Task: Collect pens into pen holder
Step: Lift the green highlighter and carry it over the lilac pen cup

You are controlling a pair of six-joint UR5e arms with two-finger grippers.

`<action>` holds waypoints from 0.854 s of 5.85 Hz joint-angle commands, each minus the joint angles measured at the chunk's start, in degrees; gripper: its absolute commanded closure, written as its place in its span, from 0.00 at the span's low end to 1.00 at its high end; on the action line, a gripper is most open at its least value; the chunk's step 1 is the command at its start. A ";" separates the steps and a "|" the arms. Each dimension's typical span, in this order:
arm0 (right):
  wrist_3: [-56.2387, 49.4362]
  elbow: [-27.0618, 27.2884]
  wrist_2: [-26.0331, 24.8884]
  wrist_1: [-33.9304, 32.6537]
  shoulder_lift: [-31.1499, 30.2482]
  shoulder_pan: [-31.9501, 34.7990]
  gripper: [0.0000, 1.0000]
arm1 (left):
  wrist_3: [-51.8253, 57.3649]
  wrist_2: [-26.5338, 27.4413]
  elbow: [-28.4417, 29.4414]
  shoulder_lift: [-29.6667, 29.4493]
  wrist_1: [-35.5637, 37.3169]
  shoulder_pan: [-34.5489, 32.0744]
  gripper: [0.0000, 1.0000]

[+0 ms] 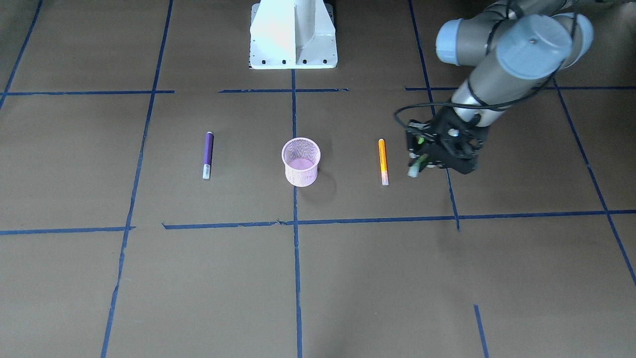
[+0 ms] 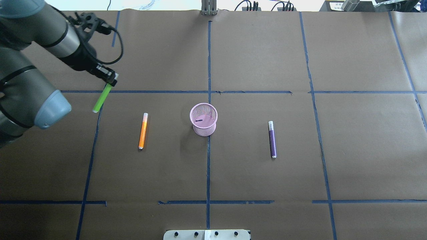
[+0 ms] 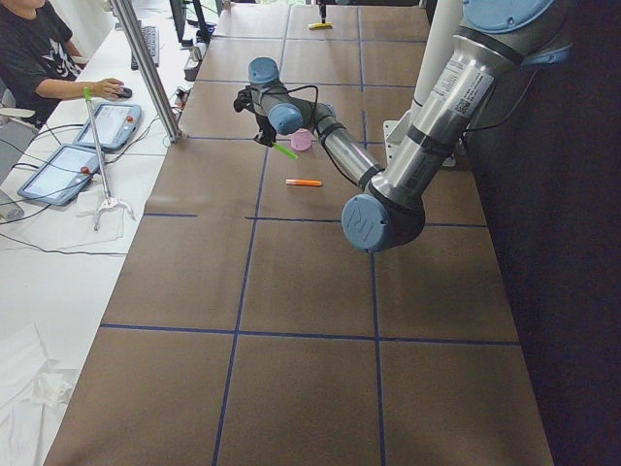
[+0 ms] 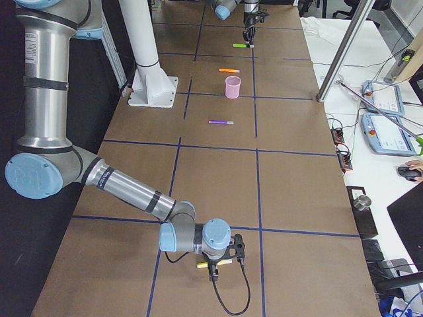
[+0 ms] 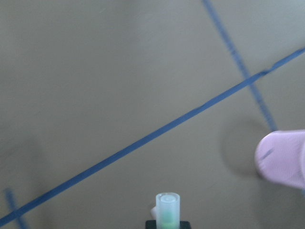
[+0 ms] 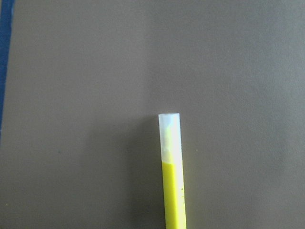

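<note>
My left gripper (image 2: 110, 81) is shut on the bright green pen (image 2: 101, 98) and holds it tilted above the table, left of the other pens; it also shows in the front view (image 1: 416, 166). The orange pen (image 2: 143, 130) lies flat left of the pink mesh pen holder (image 2: 203, 119). The purple pen (image 2: 272, 139) lies flat to its right. The holder stands upright. My right gripper (image 4: 221, 256) is low over the table, far from the holder, at a yellow pen (image 6: 172, 181). I cannot tell whether it is open or shut.
The robot's white base (image 1: 293, 35) stands on the near side of the holder. Blue tape lines cross the brown table. An operators' desk with tablets (image 3: 97, 126) and a person runs along the far side.
</note>
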 commanded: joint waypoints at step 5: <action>-0.18 0.04 0.59 0.00 0.00 0.09 0.00 | -15.50 16.31 11.49 -4.85 -43.18 12.29 1.00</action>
